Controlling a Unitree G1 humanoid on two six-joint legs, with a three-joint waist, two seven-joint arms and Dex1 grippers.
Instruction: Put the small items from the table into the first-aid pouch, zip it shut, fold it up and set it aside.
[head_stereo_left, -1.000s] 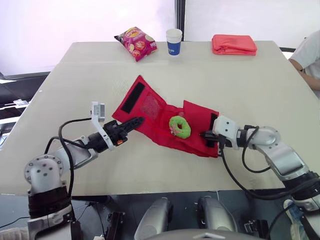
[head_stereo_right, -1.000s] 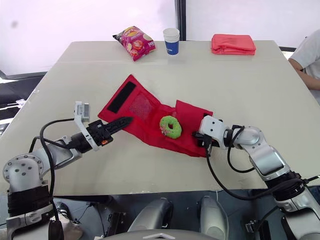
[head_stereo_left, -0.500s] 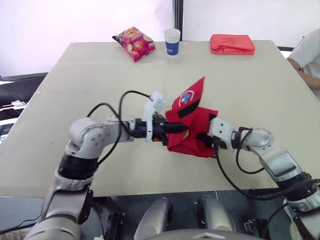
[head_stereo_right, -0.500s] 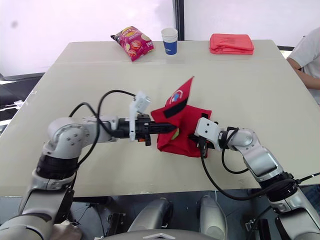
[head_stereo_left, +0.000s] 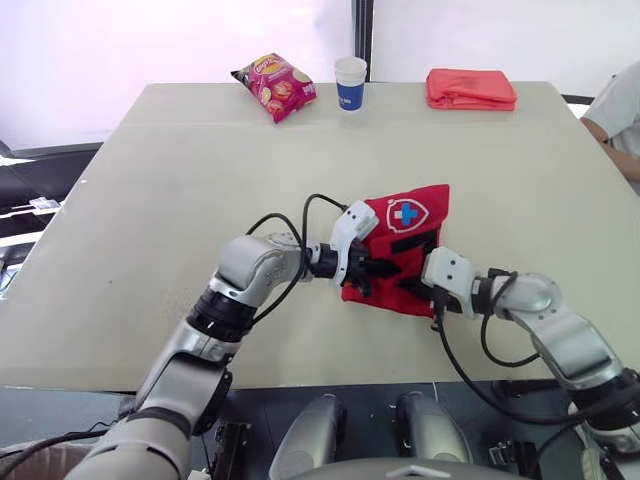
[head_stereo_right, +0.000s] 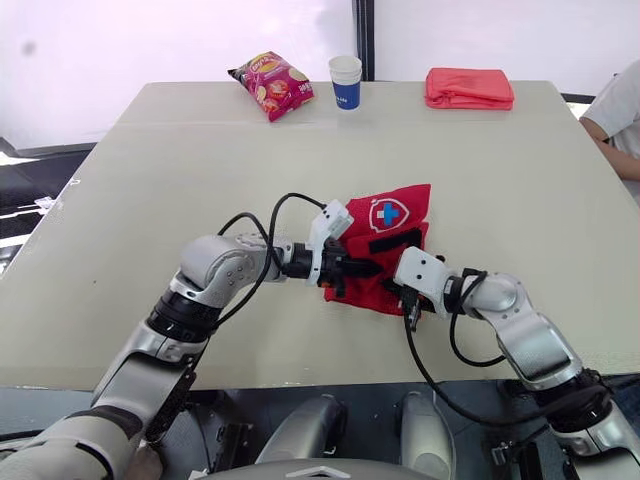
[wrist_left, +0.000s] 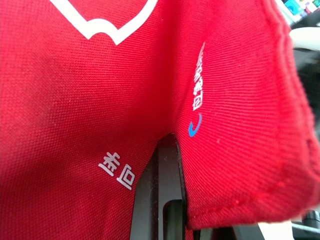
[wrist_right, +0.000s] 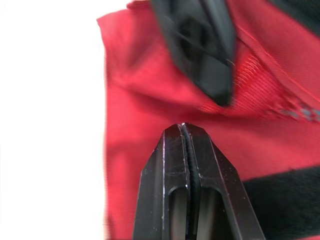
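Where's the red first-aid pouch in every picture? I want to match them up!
Left eye view: the pouch lies folded on the table, a little right of its middle.
Right eye view: same spot, nearer the picture's middle.
Left wrist view: its red cloth, very close up.
Right wrist view: red cloth just beyond the right hand.
Shared landmark: the white shield badge, seen in both eye views and the left wrist view.

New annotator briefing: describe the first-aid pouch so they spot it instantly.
On the beige table, look near the front edge, between the left tool and right tool. The first-aid pouch is the folded red fabric; unlike the plain red bundle at the far edge, it bears a white shield with blue cross.
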